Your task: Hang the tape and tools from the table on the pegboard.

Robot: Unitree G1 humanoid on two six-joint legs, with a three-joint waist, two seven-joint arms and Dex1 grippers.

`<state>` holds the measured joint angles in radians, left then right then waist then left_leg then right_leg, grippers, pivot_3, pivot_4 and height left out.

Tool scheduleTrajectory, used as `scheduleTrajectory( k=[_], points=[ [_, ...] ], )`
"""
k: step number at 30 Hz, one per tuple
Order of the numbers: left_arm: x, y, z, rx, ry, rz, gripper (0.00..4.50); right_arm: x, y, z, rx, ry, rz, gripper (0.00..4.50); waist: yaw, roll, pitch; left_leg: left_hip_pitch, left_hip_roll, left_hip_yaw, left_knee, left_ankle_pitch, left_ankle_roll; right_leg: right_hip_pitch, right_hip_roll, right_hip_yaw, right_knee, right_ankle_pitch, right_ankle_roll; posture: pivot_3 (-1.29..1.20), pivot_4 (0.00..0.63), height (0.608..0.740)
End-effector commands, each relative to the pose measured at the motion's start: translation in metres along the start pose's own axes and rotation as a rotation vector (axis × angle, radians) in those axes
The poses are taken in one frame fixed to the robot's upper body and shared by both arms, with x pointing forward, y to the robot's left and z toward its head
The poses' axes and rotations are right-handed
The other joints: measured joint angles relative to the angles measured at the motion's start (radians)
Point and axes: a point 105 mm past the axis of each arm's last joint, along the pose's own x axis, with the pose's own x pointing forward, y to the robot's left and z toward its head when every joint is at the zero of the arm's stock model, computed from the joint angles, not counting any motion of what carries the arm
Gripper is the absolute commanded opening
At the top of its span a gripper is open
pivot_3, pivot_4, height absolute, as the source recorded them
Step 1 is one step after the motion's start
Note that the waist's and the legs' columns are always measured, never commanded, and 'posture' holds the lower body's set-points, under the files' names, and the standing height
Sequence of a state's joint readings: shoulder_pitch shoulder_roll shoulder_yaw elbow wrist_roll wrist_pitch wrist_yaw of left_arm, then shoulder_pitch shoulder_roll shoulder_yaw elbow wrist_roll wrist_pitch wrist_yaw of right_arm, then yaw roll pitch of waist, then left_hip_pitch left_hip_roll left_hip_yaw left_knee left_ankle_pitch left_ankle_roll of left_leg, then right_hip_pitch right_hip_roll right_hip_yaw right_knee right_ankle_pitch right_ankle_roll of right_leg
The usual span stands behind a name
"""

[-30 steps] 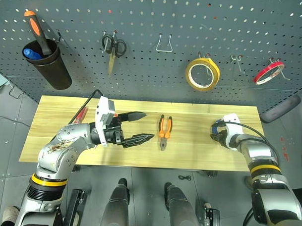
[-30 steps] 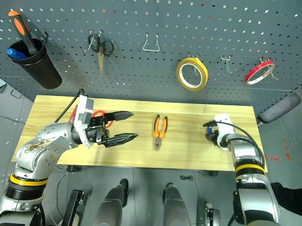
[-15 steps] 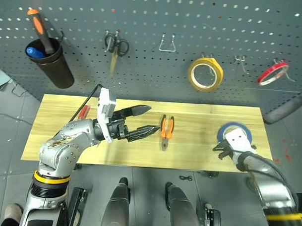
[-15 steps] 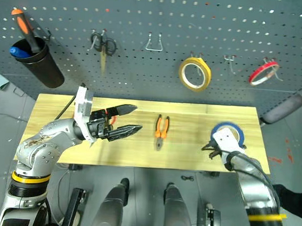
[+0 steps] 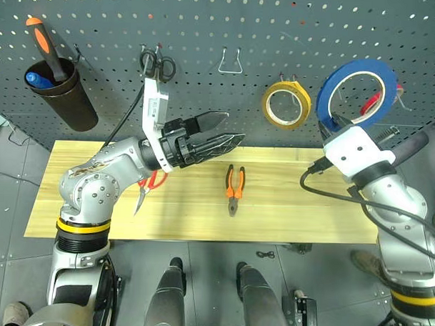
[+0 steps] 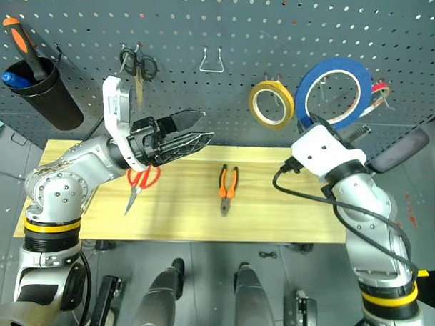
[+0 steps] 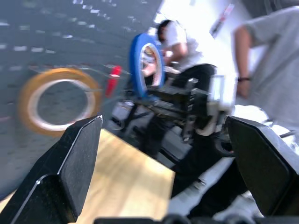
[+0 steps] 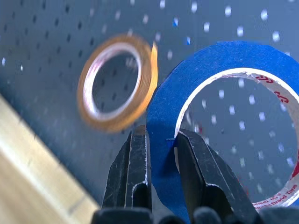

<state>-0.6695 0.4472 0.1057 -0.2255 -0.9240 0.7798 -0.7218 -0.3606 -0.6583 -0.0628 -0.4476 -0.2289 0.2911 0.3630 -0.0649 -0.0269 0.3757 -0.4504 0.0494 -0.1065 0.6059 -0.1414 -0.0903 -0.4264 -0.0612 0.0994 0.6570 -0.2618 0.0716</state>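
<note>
My right gripper (image 8: 162, 140) is shut on the rim of the blue tape (image 5: 356, 89) and holds it upright, high in front of the pegboard (image 5: 279, 29), just right of the yellow roll. My left gripper (image 5: 234, 128) hangs open and holds nothing, above the table (image 5: 302, 209) and pointing right. The red-handled scissors (image 5: 149, 186) lie on the table under the left forearm. The orange-and-black pliers (image 5: 234, 186) lie at the table's middle. The left wrist view looks between its spread fingers (image 7: 70, 168) at the blue tape (image 7: 140, 60).
On the pegboard hang a yellow tape roll (image 5: 286, 104), a red roll (image 5: 373, 104) partly behind the blue tape, small black-handled scissors (image 5: 156, 64), a bare wire hook (image 5: 230, 61) and a black cup (image 5: 62, 100) with an orange-handled tool. A person (image 7: 275, 70) stands off to the right.
The right gripper closed on the blue tape and lifted it from the table up to the pegboard. The left gripper rose, still open, uncovering the red scissors.
</note>
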Motion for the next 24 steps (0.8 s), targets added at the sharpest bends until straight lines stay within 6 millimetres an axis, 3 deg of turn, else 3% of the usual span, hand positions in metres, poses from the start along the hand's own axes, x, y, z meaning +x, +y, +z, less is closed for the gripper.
scheduleTrajectory(
  k=[1, 11, 13, 21, 22, 24],
  points=[
    [-0.002, -0.006, 0.006, 0.04, -0.025, -0.004, 4.5, 0.003, -0.002, -0.006, 0.045, -0.007, 0.017, 0.46, 0.005, 0.0, 0.0, -0.001, 0.0, 0.0, 0.0, 0.0, 0.0, 0.0, 0.0, 0.0, -0.001, 0.0, -0.001, -0.02, 0.355, 0.74],
    [-0.004, -0.013, 0.005, 0.047, -0.023, -0.004, 4.5, 0.013, -0.003, -0.035, 0.239, 0.088, 0.018, 0.46, 0.021, 0.0, 0.0, -0.003, 0.0, 0.0, 0.002, 0.0, 0.0, -0.001, 0.0, -0.001, 0.001, 0.001, -0.002, 0.0, 0.353, 0.74],
    [-0.004, -0.013, 0.005, 0.045, -0.024, -0.001, 4.5, 0.014, -0.003, -0.037, 0.27, 0.096, 0.018, 1.48, 0.021, 0.0, 0.0, -0.003, 0.0, 0.0, 0.002, 0.0, 0.0, -0.001, 0.0, -0.001, 0.001, 0.001, -0.002, 0.0, 0.353, 0.74],
    [-0.004, -0.013, 0.003, 0.043, -0.022, 0.002, 4.5, 0.0, 0.005, -0.044, 0.308, 0.125, 0.047, 4.15, 0.021, 0.0, 0.0, -0.003, 0.0, 0.0, 0.002, 0.0, 0.0, -0.001, 0.0, -0.001, 0.001, 0.001, -0.002, 0.0, 0.357, 0.74],
    [-0.004, -0.013, 0.003, 0.047, -0.017, 0.003, 4.5, -0.007, 0.01, -0.047, 0.304, 0.134, 0.07, 4.45, 0.024, 0.0, 0.0, -0.003, 0.0, 0.0, 0.002, 0.0, 0.0, -0.001, 0.0, -0.001, 0.001, 0.001, -0.002, 0.01, 0.357, 0.74],
    [-0.01, -0.014, -0.005, 0.061, 0.015, 0.011, 4.5, -0.027, 0.027, -0.055, 0.318, 0.175, 0.14, 4.45, 0.028, 0.0, 0.0, -0.003, 0.0, 0.0, 0.002, 0.0, 0.0, -0.001, 0.0, -0.002, 0.001, 0.001, -0.002, 0.02, 0.361, 0.74]
  ],
)
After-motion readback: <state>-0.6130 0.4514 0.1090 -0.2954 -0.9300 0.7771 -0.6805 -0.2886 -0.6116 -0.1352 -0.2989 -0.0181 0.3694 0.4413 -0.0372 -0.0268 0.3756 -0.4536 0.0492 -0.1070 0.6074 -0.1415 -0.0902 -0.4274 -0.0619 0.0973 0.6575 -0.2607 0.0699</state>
